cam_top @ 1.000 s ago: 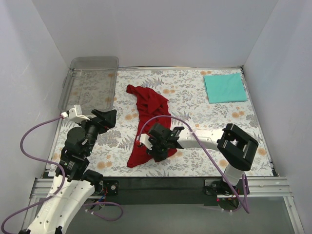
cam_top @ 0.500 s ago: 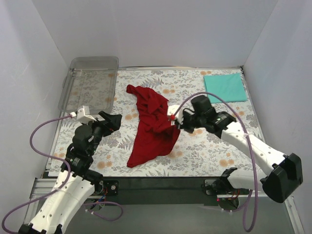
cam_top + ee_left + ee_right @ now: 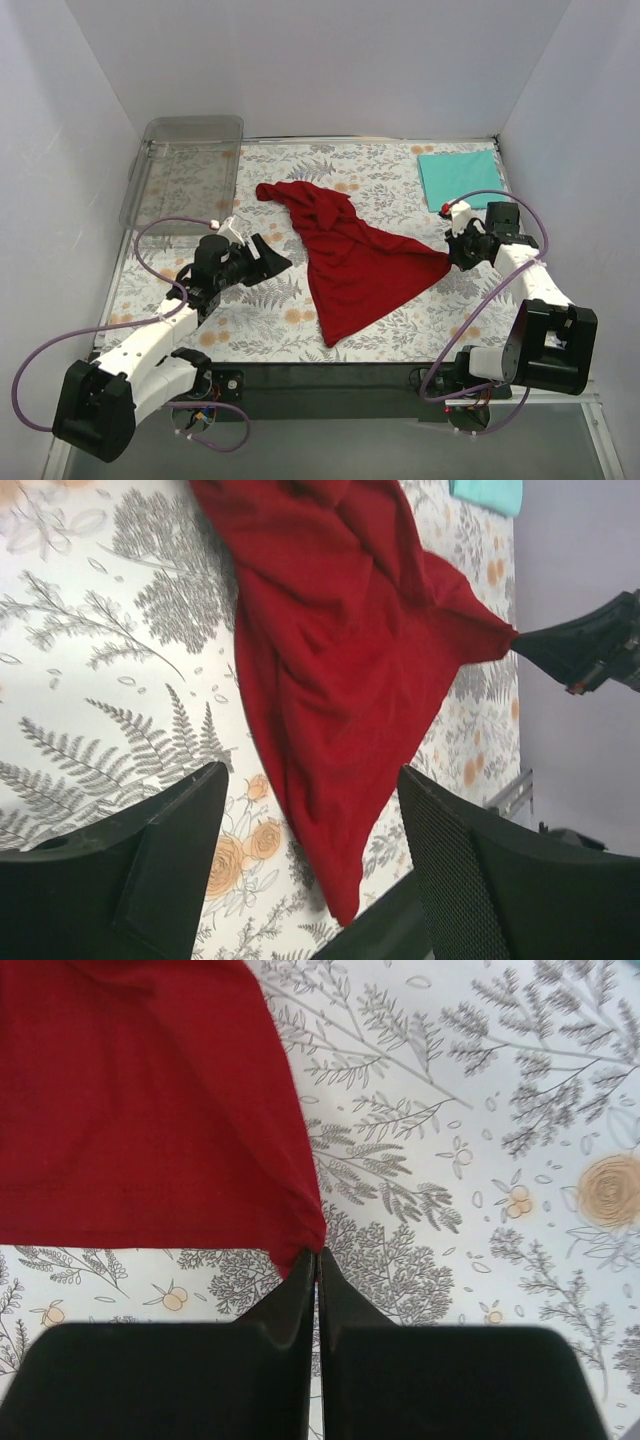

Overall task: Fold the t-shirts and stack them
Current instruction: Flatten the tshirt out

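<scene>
You have a clear plastic tray (image 3: 195, 122) at the far left, resting over the far-left corner of a floral-patterned mat (image 3: 420, 320), mat spread from wall to wall, plain white walls (image 3: 320, 70) left, far and right.

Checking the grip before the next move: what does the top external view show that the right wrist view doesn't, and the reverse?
Only the top external: the folded teal shirt at the far right corner, the clear tray at far left, and the left gripper, open, just left of the red shirt. Only the right wrist: the right gripper with its fingers closed tight on the shirt's very corner. Both: the red shirt lying on the floral mat.
</scene>
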`<action>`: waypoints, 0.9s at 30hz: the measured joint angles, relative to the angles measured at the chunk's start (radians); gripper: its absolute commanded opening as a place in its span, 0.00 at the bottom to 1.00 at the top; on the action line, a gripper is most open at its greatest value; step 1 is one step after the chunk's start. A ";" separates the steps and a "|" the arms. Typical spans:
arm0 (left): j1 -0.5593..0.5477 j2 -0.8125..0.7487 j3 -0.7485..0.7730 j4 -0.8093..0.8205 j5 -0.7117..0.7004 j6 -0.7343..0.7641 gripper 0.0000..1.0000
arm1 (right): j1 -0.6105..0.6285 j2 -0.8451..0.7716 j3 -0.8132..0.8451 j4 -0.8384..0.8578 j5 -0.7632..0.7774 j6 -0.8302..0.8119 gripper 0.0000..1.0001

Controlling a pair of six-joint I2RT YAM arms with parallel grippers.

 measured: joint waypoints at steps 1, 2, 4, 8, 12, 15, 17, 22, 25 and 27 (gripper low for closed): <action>-0.003 0.015 -0.006 0.017 0.016 -0.006 0.63 | -0.004 0.000 -0.011 0.001 0.000 -0.001 0.01; -0.007 0.034 -0.010 0.027 0.032 -0.011 0.62 | -0.005 0.003 -0.029 0.002 -0.001 -0.002 0.01; -0.024 0.069 -0.011 0.047 0.046 -0.022 0.62 | -0.008 0.007 -0.042 0.003 -0.005 -0.003 0.01; -0.088 0.152 -0.008 0.089 0.034 -0.041 0.60 | -0.020 0.011 -0.053 0.003 -0.025 -0.004 0.01; -0.150 0.305 0.031 0.096 -0.020 -0.059 0.56 | -0.023 0.011 -0.053 0.006 -0.043 -0.003 0.01; -0.195 0.463 0.095 0.100 -0.066 -0.079 0.55 | -0.023 0.011 -0.053 0.007 -0.055 -0.003 0.01; -0.227 0.551 0.142 0.103 -0.092 -0.094 0.54 | -0.023 0.012 -0.053 0.007 -0.060 -0.003 0.01; -0.302 0.657 0.225 0.142 -0.127 -0.111 0.32 | -0.023 0.013 -0.053 0.008 -0.070 -0.003 0.01; -0.326 0.700 0.234 0.156 -0.124 -0.112 0.00 | -0.023 0.013 -0.053 0.008 -0.079 -0.003 0.01; -0.334 0.708 0.233 0.164 -0.114 -0.110 0.00 | -0.023 0.013 -0.053 0.008 -0.082 -0.003 0.01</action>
